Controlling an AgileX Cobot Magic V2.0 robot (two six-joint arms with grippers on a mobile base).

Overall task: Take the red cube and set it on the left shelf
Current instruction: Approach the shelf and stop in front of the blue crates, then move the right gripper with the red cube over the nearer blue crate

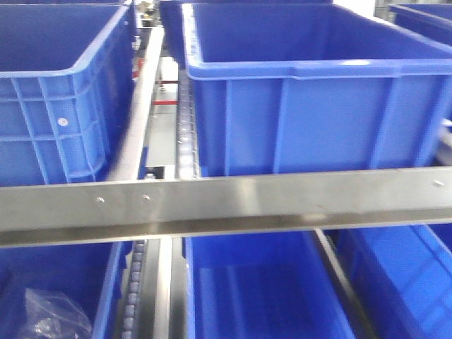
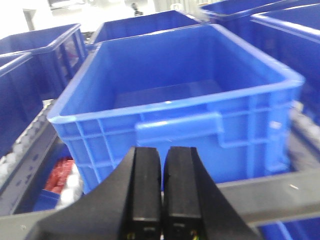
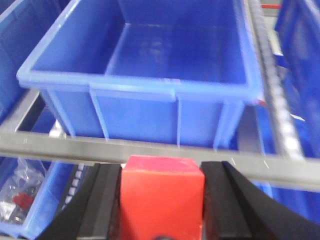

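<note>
Right wrist view: the right hand (image 3: pixel 162 202) pinches the red cube (image 3: pixel 160 182) between its two dark fingers, one pad on each side face, and the cube sits squarely and fills the gap. Just ahead of the hand runs the steel front rail (image 3: pixel 150 149) of the left shelf. Beyond the rail an open blue crate (image 3: pixel 145 75), apparently empty, stands beside a roller track (image 3: pixel 274 95). The cube is thus short of the shelf and not yet over it. A clean placement probably requires the hand to rise clear of the rail, advance until the cube is over the crate's floor rather than its near rim, lower, and only then part the fingers. Left wrist view: the left hand (image 2: pixel 162 185) has its fingers nearly closed on nothing, facing a similar crate (image 2: pixel 175 100) just ahead.
</note>
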